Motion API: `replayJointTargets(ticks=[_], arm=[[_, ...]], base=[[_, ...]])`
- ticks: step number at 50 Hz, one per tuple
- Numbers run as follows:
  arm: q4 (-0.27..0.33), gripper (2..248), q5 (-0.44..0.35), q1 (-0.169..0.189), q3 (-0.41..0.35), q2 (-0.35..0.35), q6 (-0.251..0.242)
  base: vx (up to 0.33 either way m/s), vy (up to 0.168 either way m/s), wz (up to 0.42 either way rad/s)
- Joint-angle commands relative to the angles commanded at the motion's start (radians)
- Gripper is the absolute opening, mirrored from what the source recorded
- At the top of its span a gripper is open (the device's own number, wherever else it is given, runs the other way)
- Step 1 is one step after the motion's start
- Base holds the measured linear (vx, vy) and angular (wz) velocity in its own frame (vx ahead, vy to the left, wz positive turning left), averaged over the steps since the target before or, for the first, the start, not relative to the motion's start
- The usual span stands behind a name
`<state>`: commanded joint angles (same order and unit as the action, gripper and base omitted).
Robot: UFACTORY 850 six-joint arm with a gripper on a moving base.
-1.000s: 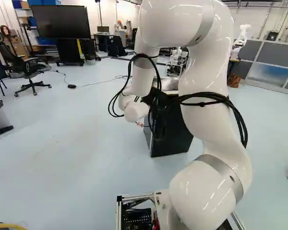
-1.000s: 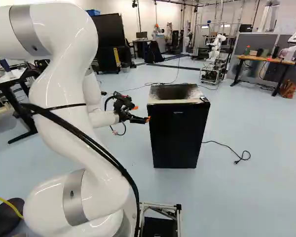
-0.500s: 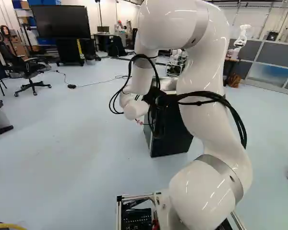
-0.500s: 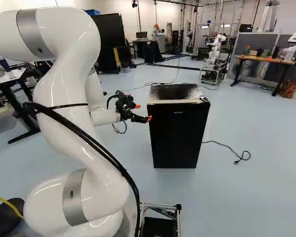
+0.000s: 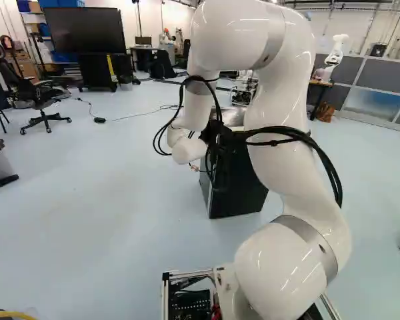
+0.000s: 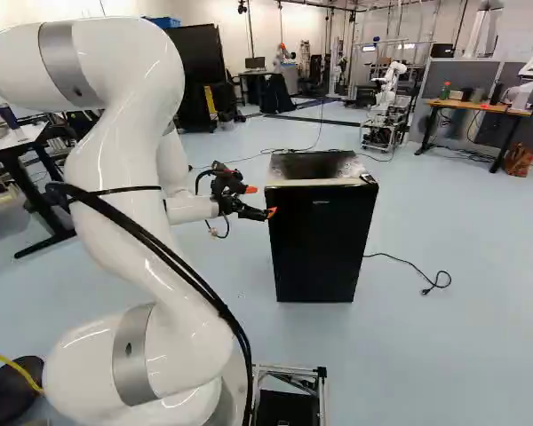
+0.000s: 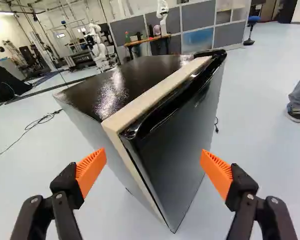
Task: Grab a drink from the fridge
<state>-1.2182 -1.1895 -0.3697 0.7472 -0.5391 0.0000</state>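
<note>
"Pale blue floor [image 6: 409, 355] right across the lab, a wooden-topped desk [image 6: 480, 107] at the back, and another robot [image 6: 391, 80] left of it in the right base view!"

"And upright on that floor, the black fridge [image 6: 324, 244], its cord [image 6: 391, 256] snaking off to the right! Where's the gripper [image 6: 260, 201]?"

"Up near the fridge's top left corner in that same view, fingers spread wide, orange pads [image 7: 92, 170] facing each other across a broad gap!"

"And from the wrist?"

"Fridge dead ahead! Its near upright edge shows between the two fingers, door [image 7: 182, 145] running back on one side of it, side wall [image 7: 90, 127] on the other!"

"Any contact?"

"Can't tell! One fingertip looks very close to the front, but nothing's pinched!"
</note>
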Motion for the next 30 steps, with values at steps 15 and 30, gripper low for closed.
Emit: replayJointTargets(ticks=[15, 30], arm=[[-0.027, 247, -0.01, 0.011, 0.014, -0.009, 0.0], [-0.03, 247, -0.011, 0.017, 0.031, -0.02, 0.0]], base=[[0.0, 0.0, 0.0], [0.0, 0.0, 0.0]])
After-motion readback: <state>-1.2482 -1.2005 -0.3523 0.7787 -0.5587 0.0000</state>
